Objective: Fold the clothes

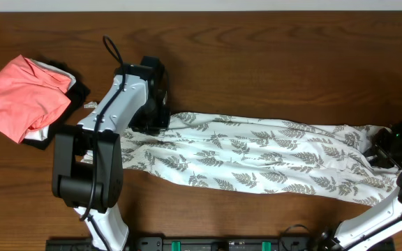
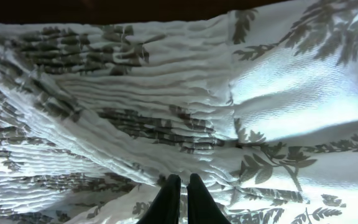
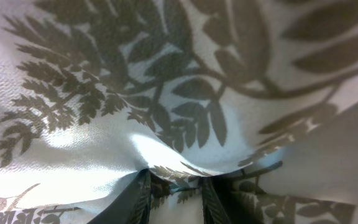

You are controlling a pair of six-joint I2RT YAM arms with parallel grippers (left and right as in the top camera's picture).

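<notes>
Left tool (image 2: 184,182) pressed together over dress (image 2: 166,93), right tool (image 3: 176,182) pinching its fabric, clear only in wrist views

surface: dark brown wood-grain table (image 1: 271,49) | far edge: pale strip (image 1: 201,4) | light: even

The left arm (image 1: 114,104) is showing white shells and boxy black joints, a black cable (image 1: 112,49) looping off it. The right arm (image 1: 381,219) is showing white and black too, with a green light (image 1: 398,128) glowing. The left gripper (image 2: 184,180) and right gripper (image 3: 177,186) are showing slim dark fingers.
</notes>
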